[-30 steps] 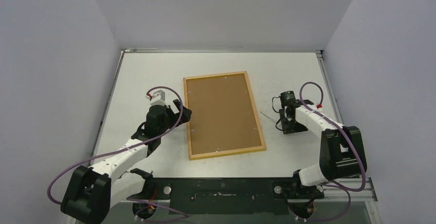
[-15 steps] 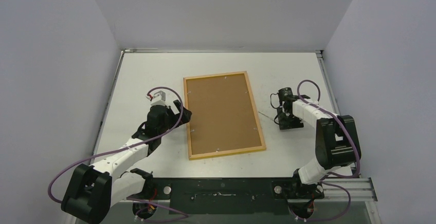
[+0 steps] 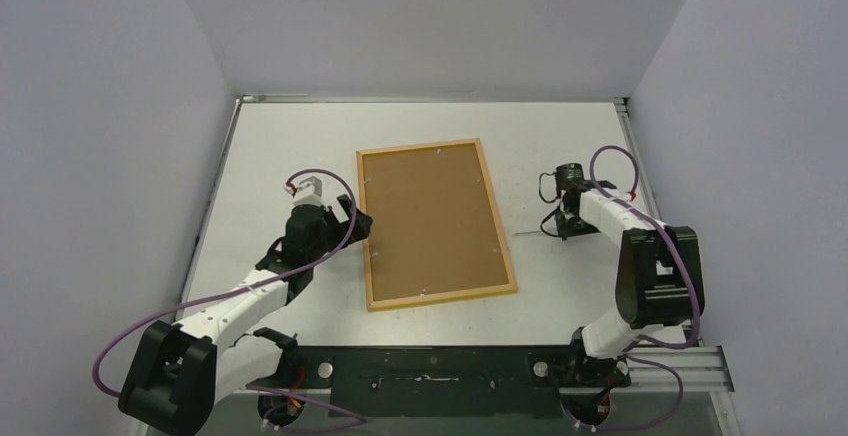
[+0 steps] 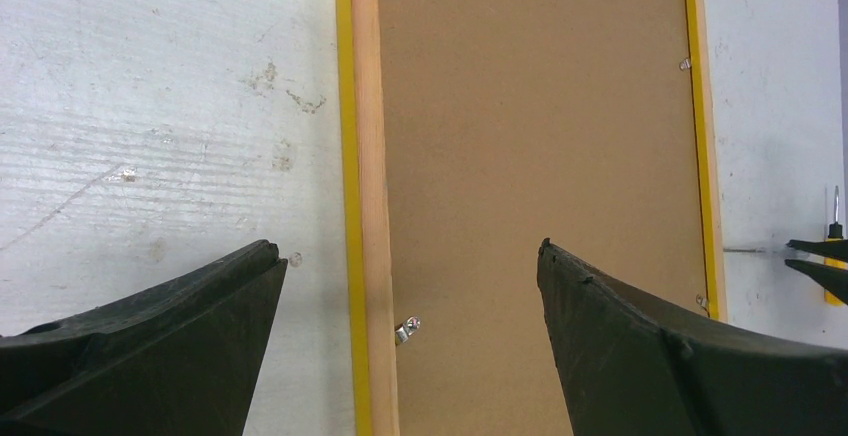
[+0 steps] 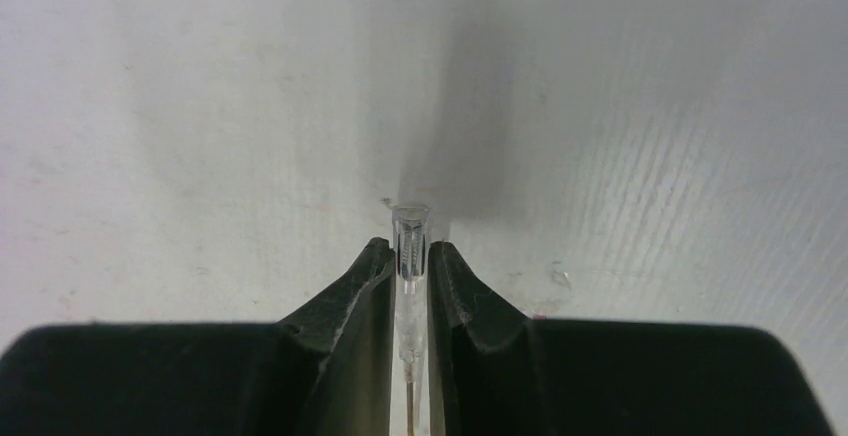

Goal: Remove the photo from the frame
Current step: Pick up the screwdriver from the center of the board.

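Observation:
The frame (image 3: 435,221) lies face down mid-table, its brown backing (image 4: 540,106) up inside a wood rim with a yellow edge. The photo is hidden under the backing. My left gripper (image 3: 352,218) is open and straddles the frame's left rim (image 4: 408,248), with a small metal tab (image 4: 407,330) just below between its fingers. My right gripper (image 3: 558,227) stays right of the frame, low over the table, and is shut (image 5: 410,251) on a small screwdriver (image 5: 411,231) by its clear handle. The thin shaft (image 3: 530,233) points toward the frame.
Several more metal tabs sit along the frame's rim, one on the far side (image 4: 685,62). White table (image 3: 280,146) lies around the frame, with grey walls on three sides. The right arm's cable (image 3: 612,161) loops above its wrist.
My right gripper has closed on the screwdriver, and its wrist has shifted a little right and back. The left arm and the frame have not moved.

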Controlling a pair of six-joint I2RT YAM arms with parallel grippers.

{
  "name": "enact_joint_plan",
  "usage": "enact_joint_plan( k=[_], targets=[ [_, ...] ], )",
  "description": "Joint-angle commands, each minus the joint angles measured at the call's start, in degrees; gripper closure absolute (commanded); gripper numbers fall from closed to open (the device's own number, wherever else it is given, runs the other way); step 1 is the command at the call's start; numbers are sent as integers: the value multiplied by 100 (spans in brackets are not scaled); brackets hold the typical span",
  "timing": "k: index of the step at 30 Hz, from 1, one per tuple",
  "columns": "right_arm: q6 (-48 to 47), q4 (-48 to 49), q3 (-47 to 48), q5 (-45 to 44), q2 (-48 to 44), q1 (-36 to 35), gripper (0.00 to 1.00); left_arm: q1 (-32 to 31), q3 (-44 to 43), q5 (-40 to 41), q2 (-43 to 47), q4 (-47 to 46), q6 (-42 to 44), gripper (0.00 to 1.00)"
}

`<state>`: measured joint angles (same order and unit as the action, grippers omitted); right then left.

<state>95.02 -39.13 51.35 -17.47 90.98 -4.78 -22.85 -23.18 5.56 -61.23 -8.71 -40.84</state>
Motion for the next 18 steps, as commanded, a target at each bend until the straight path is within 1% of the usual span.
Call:
enact_joint_plan(
  k=[1,5,7,9,12,14,16,18],
  targets=[
    [-1247,495,501,-925,-545,47,95,-27,-126,-237,217,-373,268,2],
    [-2605,1029,566,-992,-739,25,95,-30,51,-633,281,-833,391,2],
    [-3371,1266,542,-789,-808,14,95,-36,126,-888,308,-1049,441,2],
    [-4026,1608,431,-401,-937,-20,95,-71,256,-1096,333,-1364,488,2],
    [-4913,2699,-25,662,-1334,-89,95,-177,411,-1242,340,-1799,526,3],
    [-5334,3547,-442,1725,-1664,-94,95,-289,400,-1089,328,-1800,563,3],
    [-5430,4240,-764,2539,-1925,-129,95,-412,373,-1022,271,-1820,634,3],
    [-5459,4779,-952,3135,-2040,-207,94,-544,308,-1094,172,-1876,698,3]
  ],
)
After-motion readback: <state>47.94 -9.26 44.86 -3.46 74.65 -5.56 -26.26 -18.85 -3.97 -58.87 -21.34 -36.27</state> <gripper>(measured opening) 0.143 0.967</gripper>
